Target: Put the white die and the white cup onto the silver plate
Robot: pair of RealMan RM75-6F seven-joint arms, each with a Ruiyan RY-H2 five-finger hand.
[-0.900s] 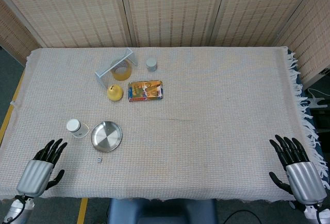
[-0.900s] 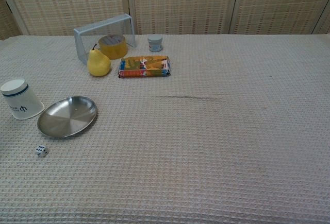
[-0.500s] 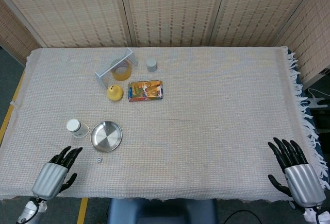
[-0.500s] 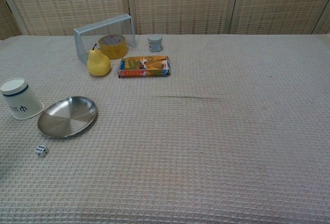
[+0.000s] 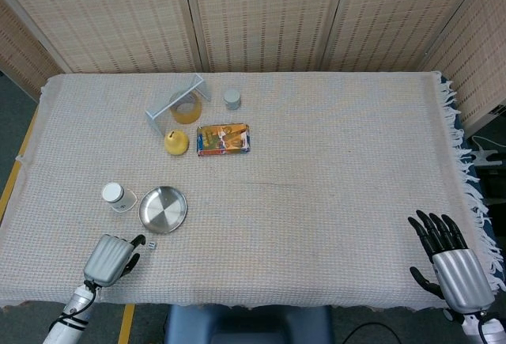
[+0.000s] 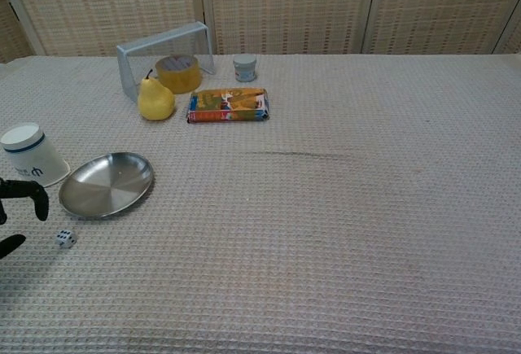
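Observation:
The small white die (image 5: 152,245) (image 6: 66,238) lies on the cloth just in front of the silver plate (image 5: 164,209) (image 6: 106,184). The white cup (image 5: 117,196) (image 6: 31,157) stands upright at the plate's left. My left hand (image 5: 111,258) is down at the cloth just left of the die, fingers apart and curved, holding nothing; its dark fingertips (image 6: 37,199) show at the chest view's left edge. My right hand (image 5: 451,261) sits at the table's near right corner, fingers spread and empty.
At the back left stand a yellow pear (image 5: 176,143), a colourful flat packet (image 5: 224,139), a tape roll (image 5: 186,108) under a metal frame (image 5: 168,100), and a small grey jar (image 5: 232,98). The tablecloth's fringed edge (image 5: 474,178) runs down the right.
My left hand has moved rightward along the near edge toward the die and now enters the chest view. My right hand has barely moved.

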